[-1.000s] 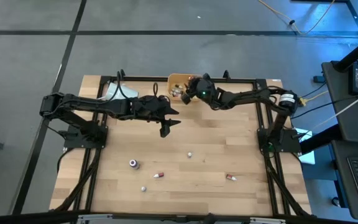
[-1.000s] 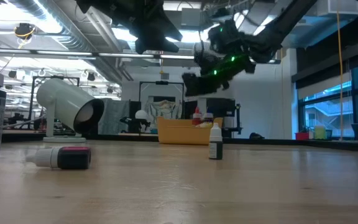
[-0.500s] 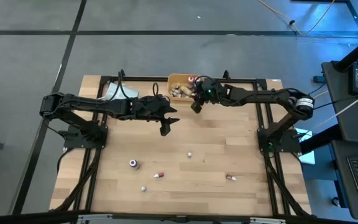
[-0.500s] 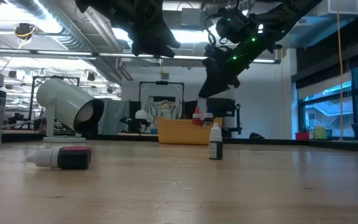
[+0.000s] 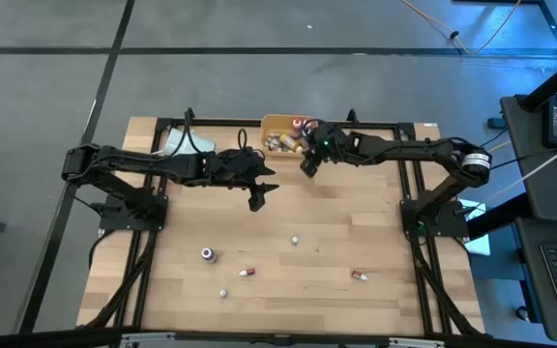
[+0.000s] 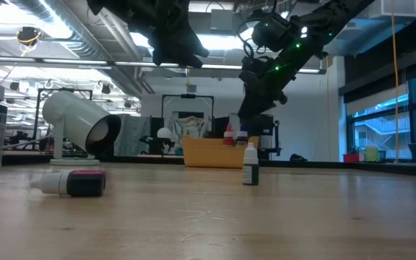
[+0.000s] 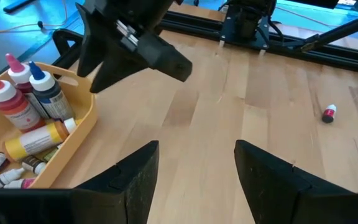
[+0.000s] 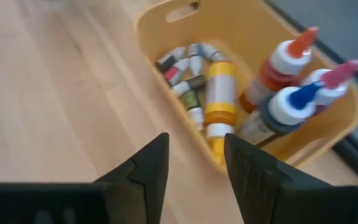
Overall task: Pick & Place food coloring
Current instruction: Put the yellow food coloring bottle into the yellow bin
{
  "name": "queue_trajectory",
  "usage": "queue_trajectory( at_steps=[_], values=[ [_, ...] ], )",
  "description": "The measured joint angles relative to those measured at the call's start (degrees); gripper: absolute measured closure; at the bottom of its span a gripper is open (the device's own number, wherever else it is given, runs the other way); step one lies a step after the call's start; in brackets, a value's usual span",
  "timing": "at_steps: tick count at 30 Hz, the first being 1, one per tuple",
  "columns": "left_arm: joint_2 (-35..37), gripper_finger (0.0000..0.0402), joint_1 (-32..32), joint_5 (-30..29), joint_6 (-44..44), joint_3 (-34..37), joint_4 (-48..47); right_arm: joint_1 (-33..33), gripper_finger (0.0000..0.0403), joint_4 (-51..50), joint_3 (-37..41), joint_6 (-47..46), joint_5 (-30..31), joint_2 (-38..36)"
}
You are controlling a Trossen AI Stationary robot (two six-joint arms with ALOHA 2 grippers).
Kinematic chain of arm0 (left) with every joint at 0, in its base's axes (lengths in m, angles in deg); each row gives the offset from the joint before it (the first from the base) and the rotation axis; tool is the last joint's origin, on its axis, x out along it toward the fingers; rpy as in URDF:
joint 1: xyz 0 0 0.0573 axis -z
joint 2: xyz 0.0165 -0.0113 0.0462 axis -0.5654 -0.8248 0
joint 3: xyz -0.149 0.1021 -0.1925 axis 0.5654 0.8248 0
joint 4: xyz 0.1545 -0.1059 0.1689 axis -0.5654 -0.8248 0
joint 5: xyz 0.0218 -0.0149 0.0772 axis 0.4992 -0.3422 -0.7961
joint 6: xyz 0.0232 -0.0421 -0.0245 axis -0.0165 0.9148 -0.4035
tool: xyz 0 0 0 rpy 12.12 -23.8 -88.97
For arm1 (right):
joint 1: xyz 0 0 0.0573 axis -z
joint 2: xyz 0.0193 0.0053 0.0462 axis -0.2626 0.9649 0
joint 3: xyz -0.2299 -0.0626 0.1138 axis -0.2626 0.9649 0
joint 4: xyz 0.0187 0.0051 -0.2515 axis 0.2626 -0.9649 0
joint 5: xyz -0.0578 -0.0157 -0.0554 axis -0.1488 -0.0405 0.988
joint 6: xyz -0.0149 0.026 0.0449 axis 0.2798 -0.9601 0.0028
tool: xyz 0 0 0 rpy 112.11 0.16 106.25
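While the right gripper [image 5: 307,166] is hovering just off the orange bin [image 5: 271,124] at the table's twelve o'clock edge, its fingers are standing apart around nothing. The left gripper [image 5: 258,197] is waiting mid-table, half open and empty. Small food coloring vials [image 8: 188,78] are lying heaped inside the bin, seen from the wrists and from above; five more [image 5: 208,254] are sitting scattered toward six o'clock. No label is reading clearly.
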Motion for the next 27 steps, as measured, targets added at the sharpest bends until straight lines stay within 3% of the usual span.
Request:
queue_trajectory(
  at_steps=[7,18,27],
  values=[
    [0.00,0.0198,0.00,0.00,0.00,0.00,-0.01,-0.21,0.0224,-0.10,0.00,-1.07,-3.24,0.00],
    [0.00,0.0197,0.00,-0.02,0.49,0.00,-0.01,-1.08,0.0099,0.30,0.00,0.01,-6.54,0.00],
    [0.00,0.0194,0.00,-0.11,0.48,0.00,0.01,-1.95,0.0089,0.33,0.00,0.00,-6.70,0.02]
  ],
)
